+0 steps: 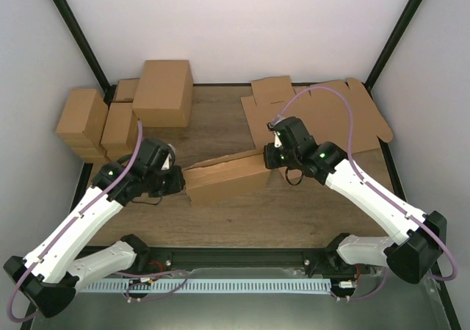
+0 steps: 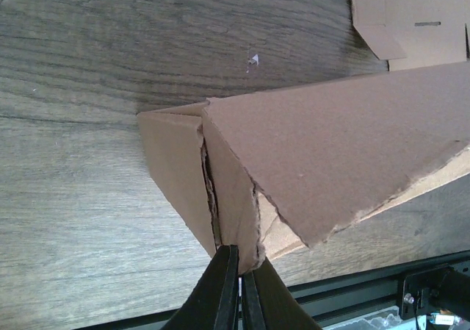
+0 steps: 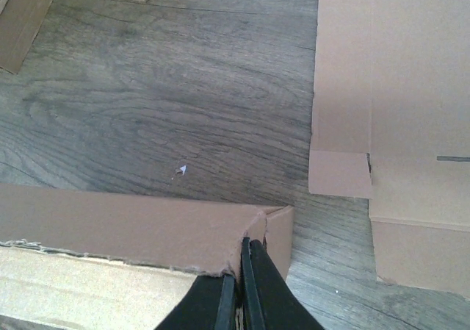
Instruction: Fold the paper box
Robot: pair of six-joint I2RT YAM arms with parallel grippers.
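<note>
The paper box [image 1: 224,177] lay partly folded at the middle of the tabletop [image 1: 294,212], its long axis running left to right across the workspace, the right end angled slightly toward the back. I had it held between the 2 arms, one at each short end, so neither arm was nearer than the other.

The left end effector [image 2: 239,271] had its fingers narrowed onto the ragged edge of the box's left end panel. The right end effector [image 3: 242,271] was pinched down the same way on the wall at the right corner. From each wrist, the box stretched away toward the other arm.

A stack of flat cardboard blanks [image 1: 323,117] sat just behind the right arm. The finished cartons [image 1: 161,91] stood at the back left, close together. Nothing stood between the 2 end effectors except the box itself.
</note>
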